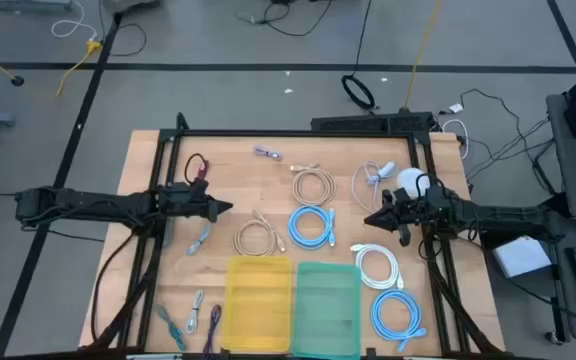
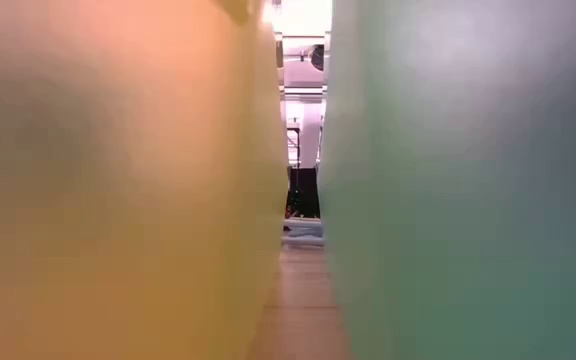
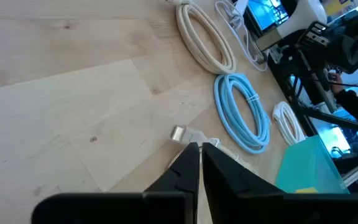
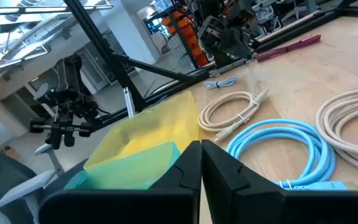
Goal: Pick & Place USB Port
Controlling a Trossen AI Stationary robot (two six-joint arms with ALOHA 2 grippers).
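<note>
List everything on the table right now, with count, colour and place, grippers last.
Yellow plastic bin: 1, front centre.
Green plastic bin: 1, right of the yellow one.
Blue coiled cables: 2, one centre, one front right.
White coiled cables: 2, one right of the green bin, one back right.
Beige coiled cables: 2, one back centre, one behind the yellow bin.
Short loose cables: several, front left.
Wooden table: 1.
Left gripper: shut, left of centre.
Right gripper: shut, right of centre.

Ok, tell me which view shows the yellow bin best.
The high view: the whole yellow bin shows from above, beside the green bin. The low view sees only a blurred wall of it, the right wrist view its top, and the left wrist view a yellow sliver.
</note>
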